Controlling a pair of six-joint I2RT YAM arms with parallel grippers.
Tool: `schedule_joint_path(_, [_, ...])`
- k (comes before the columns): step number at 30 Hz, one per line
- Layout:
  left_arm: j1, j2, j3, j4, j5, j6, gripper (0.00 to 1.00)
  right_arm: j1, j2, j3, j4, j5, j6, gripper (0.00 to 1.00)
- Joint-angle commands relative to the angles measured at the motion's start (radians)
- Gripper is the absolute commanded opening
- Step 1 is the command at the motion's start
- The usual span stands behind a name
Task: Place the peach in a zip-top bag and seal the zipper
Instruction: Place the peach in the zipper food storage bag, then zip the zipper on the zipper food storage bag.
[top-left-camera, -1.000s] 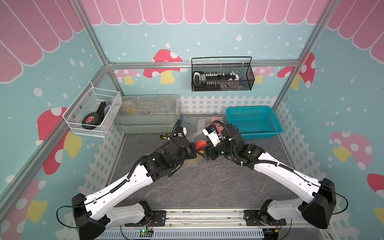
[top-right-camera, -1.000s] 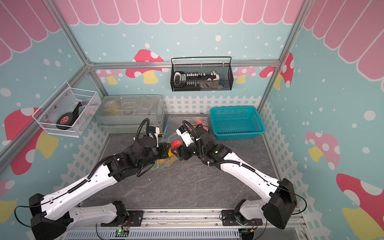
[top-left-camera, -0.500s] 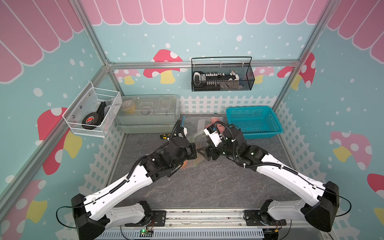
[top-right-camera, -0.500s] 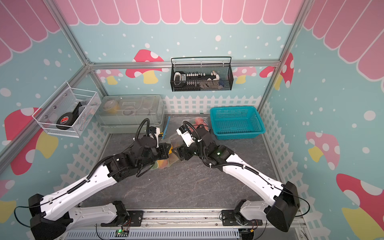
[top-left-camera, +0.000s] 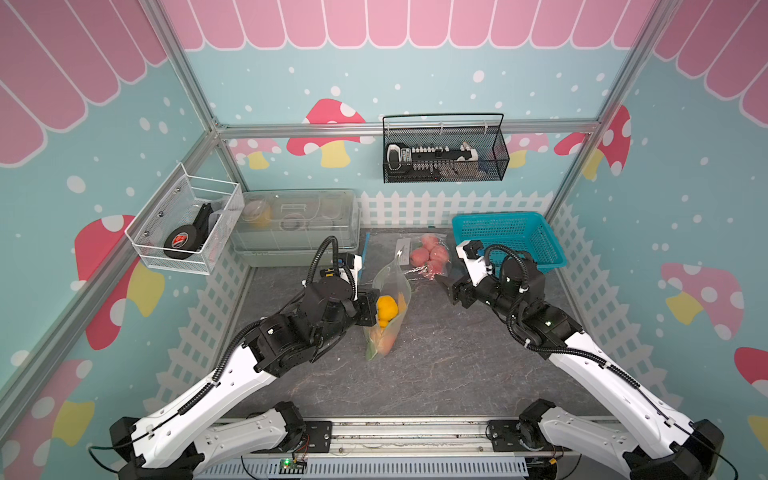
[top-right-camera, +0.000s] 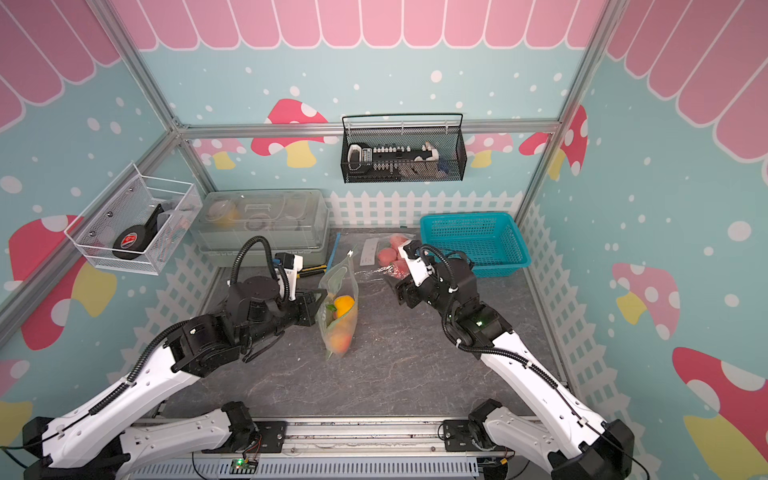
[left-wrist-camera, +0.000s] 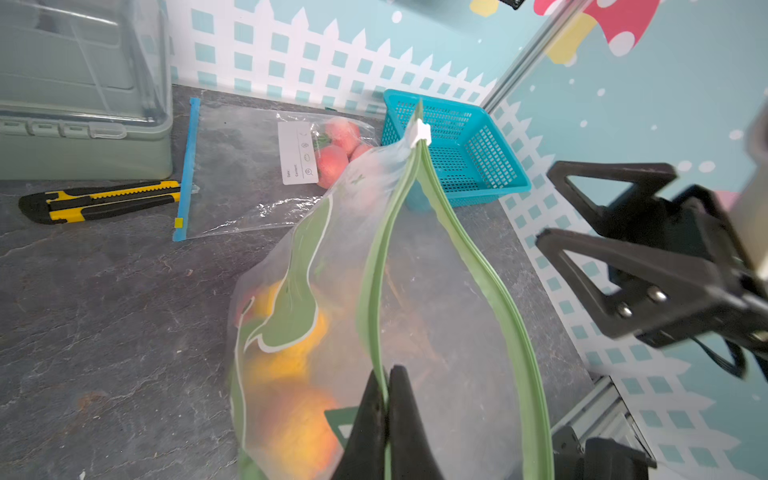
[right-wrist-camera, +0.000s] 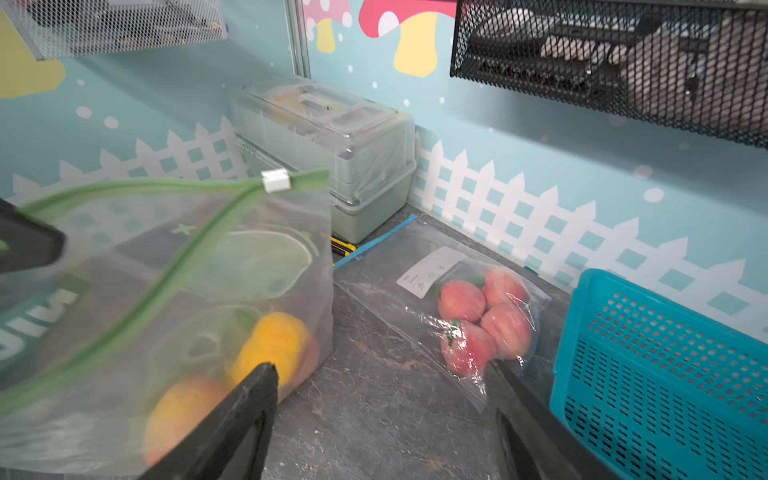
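Green-zippered bag — peach inside — pinched in the left tool.

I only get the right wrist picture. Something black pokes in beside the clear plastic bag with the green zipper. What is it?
Observer: The left gripper, pinched shut on one green zipper strip of that clear bag.
Operator: And what's yellow by the grey-green lidded box?
Observer: A yellow-and-black utility knife, lying flat on the dark table before that box.
Operator: What's in the white wire basket on the wall?
Observer: A black roll with a red label.
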Motion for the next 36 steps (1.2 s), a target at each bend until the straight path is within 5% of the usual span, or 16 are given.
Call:
schedule_joint_path(1, [0.005,-0.017,0.015,-0.075,0.059,0.038,0.00,-0.057,0.033,0.002,0.078,-0.257,-0.128,0.78])
schedule_joint_path(16, [0.005,-0.092,-0.013,-0.161,0.072,0.019,0.00,-0.118,0.300,0.170,-0.015,-0.806,-0.359,0.64])
schedule_joint_path(36, [0.006,-0.096,-0.020,-0.168,0.069,0.020,0.00,-0.050,0.532,0.450,-0.266,-0.908,-0.537,0.57])
